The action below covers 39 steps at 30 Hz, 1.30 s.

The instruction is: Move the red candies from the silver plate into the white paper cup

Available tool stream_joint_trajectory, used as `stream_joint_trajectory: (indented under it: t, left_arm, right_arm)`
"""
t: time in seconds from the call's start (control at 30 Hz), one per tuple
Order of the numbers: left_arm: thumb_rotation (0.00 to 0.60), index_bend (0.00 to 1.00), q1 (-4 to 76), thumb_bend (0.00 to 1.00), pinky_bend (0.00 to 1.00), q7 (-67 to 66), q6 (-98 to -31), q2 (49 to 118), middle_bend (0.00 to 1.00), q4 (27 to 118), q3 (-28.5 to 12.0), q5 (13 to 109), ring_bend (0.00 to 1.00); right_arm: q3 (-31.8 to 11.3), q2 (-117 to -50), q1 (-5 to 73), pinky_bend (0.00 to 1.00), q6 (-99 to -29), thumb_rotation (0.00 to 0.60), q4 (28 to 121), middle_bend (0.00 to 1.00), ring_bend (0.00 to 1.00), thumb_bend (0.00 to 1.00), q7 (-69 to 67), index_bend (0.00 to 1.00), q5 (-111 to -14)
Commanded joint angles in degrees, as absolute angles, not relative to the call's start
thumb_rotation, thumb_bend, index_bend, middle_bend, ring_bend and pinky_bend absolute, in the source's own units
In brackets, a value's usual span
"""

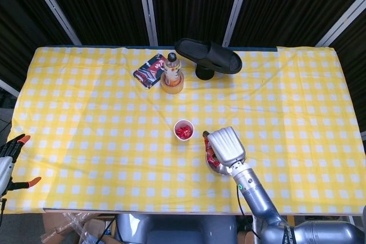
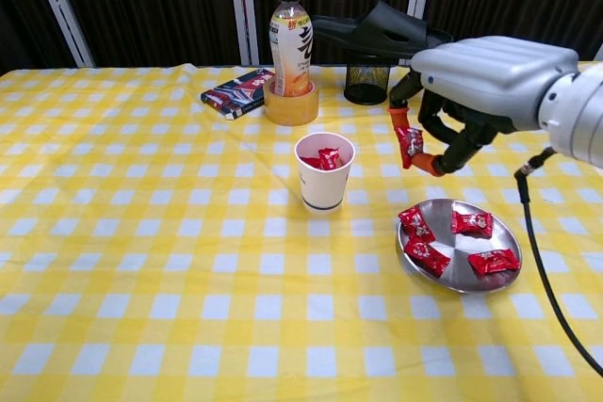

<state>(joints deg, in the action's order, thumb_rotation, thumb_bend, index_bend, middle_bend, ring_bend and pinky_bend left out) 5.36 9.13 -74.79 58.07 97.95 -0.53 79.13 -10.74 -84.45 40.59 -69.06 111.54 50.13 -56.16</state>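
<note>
My right hand [image 2: 471, 82] hangs in the air above the silver plate [image 2: 459, 274], to the right of the white paper cup [image 2: 324, 174]. It pinches one red candy [image 2: 410, 141] between its fingertips. Several red candies [image 2: 416, 224] lie on the plate, and red candies [image 2: 327, 157] show inside the cup. In the head view the right hand [image 1: 225, 146] covers most of the plate [image 1: 212, 164], just right of the cup [image 1: 183, 130]. Of my left hand [image 1: 10, 164] only orange-tipped fingers, apart and holding nothing, show at the left edge, above the table's left end.
A drink bottle [image 2: 291, 30] stands in a tape roll [image 2: 290, 104] behind the cup. A black slipper [image 2: 382, 33] lies on a black mesh holder [image 2: 366, 84]. A dark packet [image 2: 237, 93] lies at the back left. The yellow checked cloth [image 2: 141, 251] covers the table.
</note>
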Motion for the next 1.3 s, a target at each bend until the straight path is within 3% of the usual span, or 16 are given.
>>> stream_joint_trajectory:
  t: [0.03,0.5,0.9,1.17,1.3]
  left_arm:
    - [0.600,0.00,5.4,0.03,0.00,9.4,-74.7,58.0,0.00,98.0,-0.5,79.2,0.00]
    - [0.600,0.00,6.0,0.03,0.00,11.0,-72.9,57.2,0.00,98.3,-0.5,78.4,0.00]
    - [0.600,0.00,6.2,0.03,0.00,12.1,-72.2,56.8,0.00,98.3,-0.5,78.0,0.00]
    - [0.600,0.00,6.2,0.03,0.00,12.3,-72.0,56.7,0.00,98.3,-0.5,78.0,0.00]
    - [0.600,0.00,6.2,0.03,0.00,12.3,-72.1,56.7,0.00,98.4,-0.5,78.0,0.00]
  right_arm:
    - [-12.6,-86.1,42.6,0.98,-67.6,0.600,109.5,0.82,0.93,0.45,50.3,0.55,-53.8]
    - [-16.1,-92.9,50.3,0.98,-62.2,0.600,98.7,0.82,0.93,0.46,48.3,0.55,-47.8]
    - [-16.3,-95.7,53.7,0.98,-61.2,0.600,93.5,0.82,0.93,0.46,47.5,0.55,-44.8]
    - [-15.0,-96.4,54.3,0.98,-61.5,0.600,92.2,0.82,0.93,0.46,47.2,0.44,-44.0]
    - [-14.2,-96.3,54.2,0.98,-62.3,0.600,92.5,0.82,0.93,0.45,46.9,0.31,-44.6]
